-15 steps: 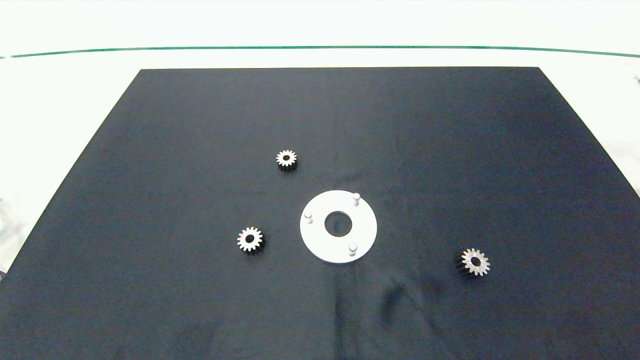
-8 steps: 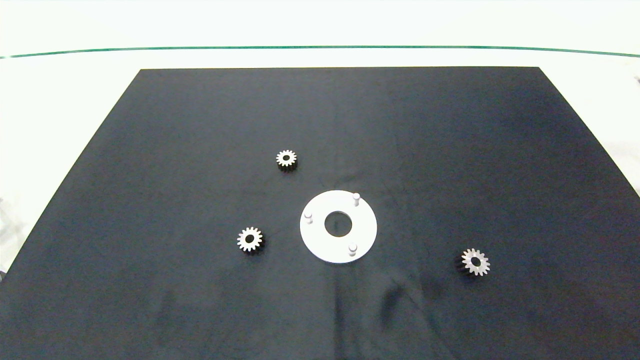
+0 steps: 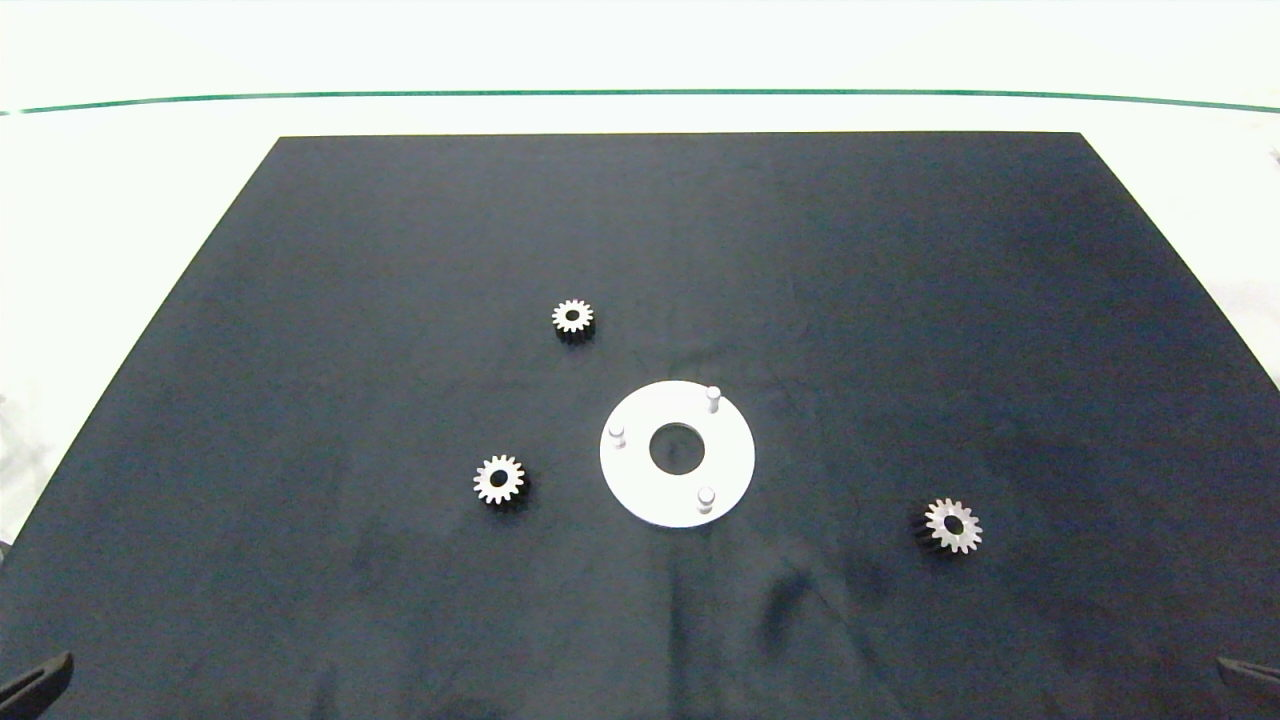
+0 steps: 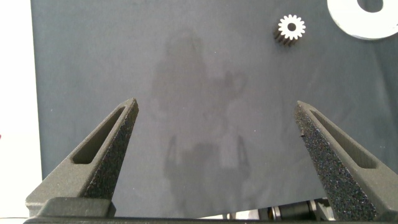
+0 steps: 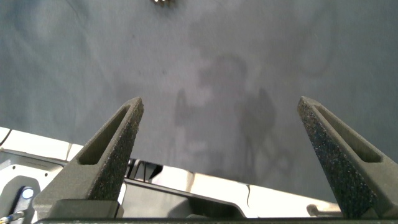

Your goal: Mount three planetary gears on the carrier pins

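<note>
both grippers, left gripper [image 4: 217,162] and right gripper [image 5: 221,158], gape empty; the planetary gears [image 3: 498,480] (small, toothed) could slip or jam tilted on the carrier pins [image 3: 706,496].

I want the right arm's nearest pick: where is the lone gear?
In the head view, the lone gear lies on the black mat, right of the white disc, apart from it.

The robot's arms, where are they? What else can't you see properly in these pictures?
- Arms: the head view's bottom corners cut them off; only the left claw's tip and the right claw's tip show.
- White disc: the left wrist view's edge cuts it, so no carrier pins show there.
- Gear: the right wrist view's edge leaves only a sliver.
- Gear teeth: too small to count in the head view.
</note>
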Controlling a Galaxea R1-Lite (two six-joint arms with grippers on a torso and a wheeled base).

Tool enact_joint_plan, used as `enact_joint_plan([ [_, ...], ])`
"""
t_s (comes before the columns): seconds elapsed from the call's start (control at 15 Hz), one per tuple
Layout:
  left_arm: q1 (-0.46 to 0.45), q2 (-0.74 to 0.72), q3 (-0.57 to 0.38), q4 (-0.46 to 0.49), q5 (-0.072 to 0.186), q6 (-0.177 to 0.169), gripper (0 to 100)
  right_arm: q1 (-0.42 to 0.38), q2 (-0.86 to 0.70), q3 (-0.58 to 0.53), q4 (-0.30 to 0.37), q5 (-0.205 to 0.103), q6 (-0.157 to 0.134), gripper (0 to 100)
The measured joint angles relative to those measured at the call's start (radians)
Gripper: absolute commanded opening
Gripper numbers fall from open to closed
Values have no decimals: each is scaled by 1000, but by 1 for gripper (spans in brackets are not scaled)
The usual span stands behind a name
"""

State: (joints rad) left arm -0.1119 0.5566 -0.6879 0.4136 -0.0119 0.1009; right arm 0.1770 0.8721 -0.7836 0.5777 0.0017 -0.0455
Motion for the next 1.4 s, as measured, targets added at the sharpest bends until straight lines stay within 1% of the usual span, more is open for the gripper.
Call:
enact_joint_plan([
  [0.2, -6, 31, -12, -1, 0, 1, 100, 2, 129, -60, -1, 8, -8, 100],
  [0.4, -10, 49, -14, -3, 0, 1, 100, 2, 240, -114, -3, 9, -19, 100],
  [0.67, -18, 57, -15, -4, 0, 1, 100, 4, 369, -169, -22, 10, -21, 100],
  [0.73, -23, 57, -15, -5, 0, 1, 100, 12, 396, -174, -34, 10, -25, 100],
  [0.87, -29, 57, -15, -5, 0, 1, 100, 37, 433, -177, -59, 10, -41, 100],
  [1.0, -30, 57, -15, -5, 0, 1, 100, 76, 453, -177, -81, 12, -45, 100],
  [1.13, -30, 57, -15, -5, 0, 1, 100, 91, 476, -186, -94, 11, -48, 100],
  [1.4, -31, 57, -15, -5, 0, 1, 100, 107, 552, -254, -76, 8, -53, 100],
])
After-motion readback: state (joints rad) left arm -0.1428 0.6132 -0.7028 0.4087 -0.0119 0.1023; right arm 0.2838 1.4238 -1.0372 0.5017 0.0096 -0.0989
